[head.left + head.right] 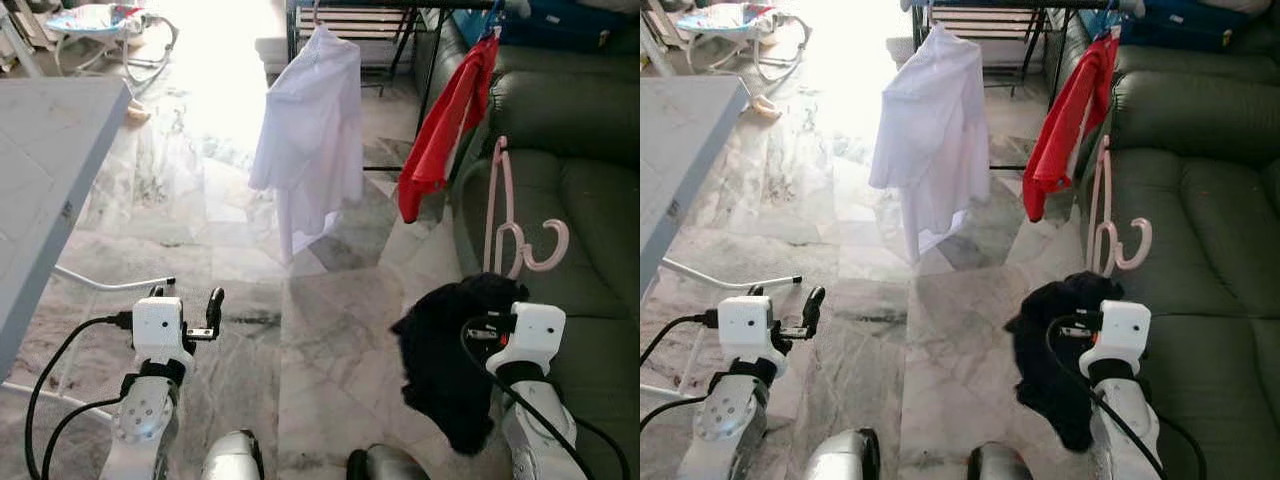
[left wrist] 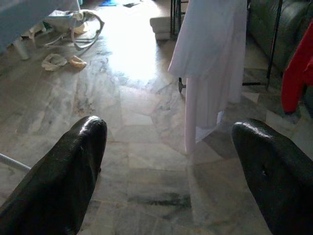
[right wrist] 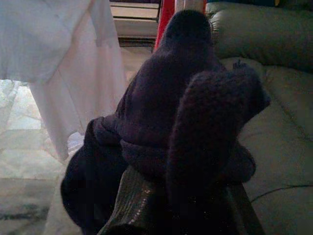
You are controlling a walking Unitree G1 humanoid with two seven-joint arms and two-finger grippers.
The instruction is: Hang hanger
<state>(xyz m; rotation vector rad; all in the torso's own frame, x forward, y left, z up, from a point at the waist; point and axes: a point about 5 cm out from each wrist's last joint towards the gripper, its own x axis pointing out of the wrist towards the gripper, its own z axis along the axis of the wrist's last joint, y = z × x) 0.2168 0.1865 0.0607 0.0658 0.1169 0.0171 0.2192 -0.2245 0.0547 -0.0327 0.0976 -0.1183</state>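
black garment (image 1: 450, 360) hides right claw (image 3: 195, 147) fingers.

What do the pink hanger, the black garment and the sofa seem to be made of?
Pink hanger: probably plastic, smooth and evenly coloured, with moulded curled hooks. Black garment, draped over the right end effector: a soft, matte knit or fleece, fuzzy in the right wrist view. Sofa: dark green leather or an imitation, judging by its slight sheen and padded creases.
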